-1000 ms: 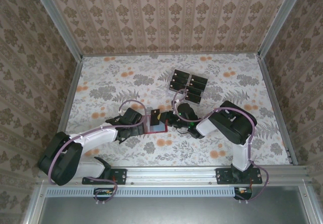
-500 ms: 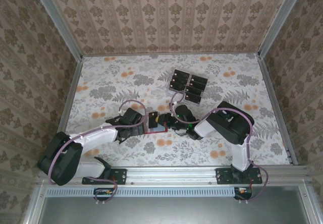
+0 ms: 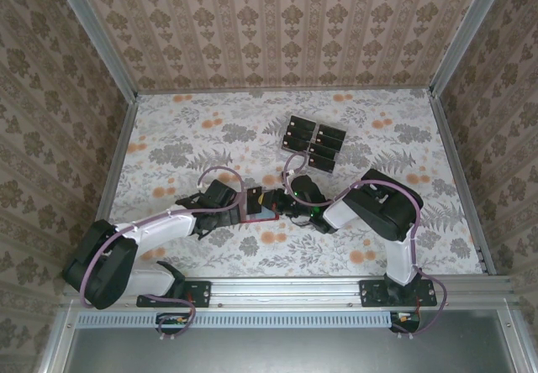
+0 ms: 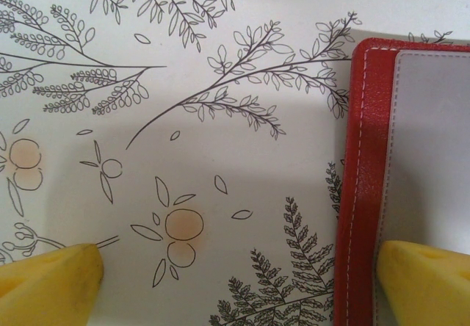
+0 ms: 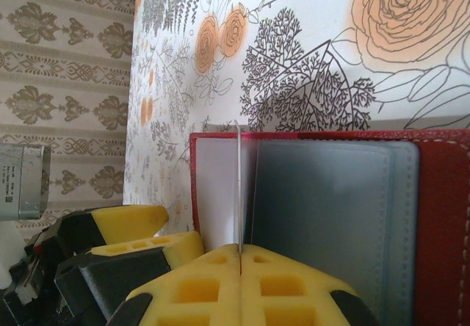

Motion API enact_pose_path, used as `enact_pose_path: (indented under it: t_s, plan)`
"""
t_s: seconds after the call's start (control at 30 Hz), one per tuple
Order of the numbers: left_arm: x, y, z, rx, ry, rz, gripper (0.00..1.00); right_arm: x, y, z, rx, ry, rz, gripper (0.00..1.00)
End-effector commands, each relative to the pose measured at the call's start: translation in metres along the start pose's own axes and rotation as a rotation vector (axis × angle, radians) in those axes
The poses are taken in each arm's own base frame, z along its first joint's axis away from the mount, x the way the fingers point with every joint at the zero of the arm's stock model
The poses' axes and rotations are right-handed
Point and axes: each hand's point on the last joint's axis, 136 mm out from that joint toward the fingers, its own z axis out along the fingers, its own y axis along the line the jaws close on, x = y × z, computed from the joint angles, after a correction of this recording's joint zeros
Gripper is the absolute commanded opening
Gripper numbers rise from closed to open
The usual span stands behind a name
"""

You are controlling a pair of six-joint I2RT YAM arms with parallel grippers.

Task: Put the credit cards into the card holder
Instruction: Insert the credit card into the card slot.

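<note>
R hand (image 5: 240, 252) pinching card (image 5: 239, 186) edge-on over open red card holder (image 5: 443, 216) w/ grey inside

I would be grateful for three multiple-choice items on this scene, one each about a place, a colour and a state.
1. Where does the card holder lie?
A. between the left gripper and the right gripper
B. far to the left of both
C. far to the right of both

2. What colour is its outer edge?
A. blue
B. red
C. green

3. How do the right gripper's jaws stand?
A. wide open
B. shut on a credit card held edge-on
C. shut on nothing

Key:
1 A, the grippers meet it from either side.
2 B, a red stitched border frames the grey inside.
3 B, the thin card is pinched above the open holder.
</note>
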Motion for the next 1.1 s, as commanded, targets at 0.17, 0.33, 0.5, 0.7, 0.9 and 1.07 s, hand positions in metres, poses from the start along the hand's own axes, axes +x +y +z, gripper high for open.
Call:
enact_pose_path:
  t_s: [0.17, 0.33, 0.5, 0.7, 0.9, 1.07]
  plan:
    - [0.015, 0.011, 0.005, -0.028, 0.046, -0.009, 1.0, 0.016, -0.005, 0.001, -0.002, 0.036, 0.024, 0.0]
    - [0.015, 0.01, 0.004, -0.026, 0.046, -0.009, 1.0, 0.02, -0.009, -0.003, 0.005, 0.037, 0.04, 0.0]
    - [0.015, 0.011, 0.004, -0.027, 0.045, -0.007, 1.0, 0.023, -0.012, -0.005, 0.014, 0.045, 0.047, 0.0]
    - [0.016, 0.011, 0.005, -0.027, 0.045, -0.008, 1.0, 0.025, -0.012, 0.001, 0.019, 0.068, 0.053, 0.0]
    - [0.016, 0.011, 0.005, -0.026, 0.047, -0.008, 1.0, 0.027, -0.009, 0.009, 0.009, 0.093, 0.054, 0.0]
    - [0.016, 0.01, 0.004, -0.022, 0.045, -0.009, 1.0, 0.03, -0.007, 0.014, 0.011, 0.111, 0.052, 0.0]
